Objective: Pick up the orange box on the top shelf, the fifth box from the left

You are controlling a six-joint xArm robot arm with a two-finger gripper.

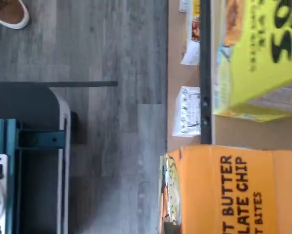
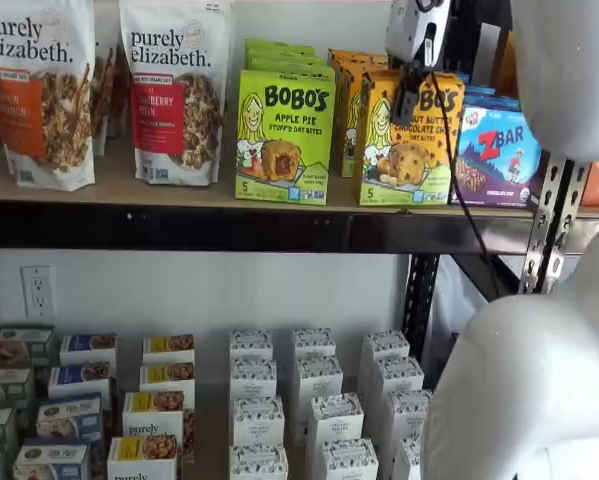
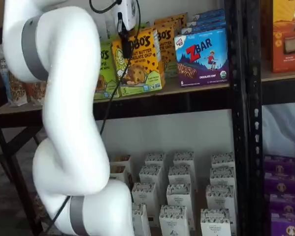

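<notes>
The orange box (image 2: pixel 409 140) stands upright at the front edge of the top shelf (image 2: pixel 179 190), between one lime-green Bobo's Apple Pie box (image 2: pixel 284 135) and one blue ZBar box (image 2: pixel 497 150). Further orange and green cartons stand in rows behind the front ones; their number cannot be told. Two Purely Elizabeth bags (image 2: pixel 174 90) stand on the shelf beside the green box.

The gripper (image 2: pixel 407 100) hangs in front of the orange box's upper face, white body above, black fingers below. No gap shows between the jaws; they are closed, and the orange box is in them. In both shelf views the orange box rests on the shelf board.

The lower level holds many small white cartons (image 2: pixel 319 400) in rows. The shelf is tan wood with a black front rail and perforated black uprights (image 2: pixel 544 230). The wall behind is white, with one outlet (image 2: pixel 37 292). In the wrist view the floor (image 1: pixel 111 48) is grey wood plank.
</notes>
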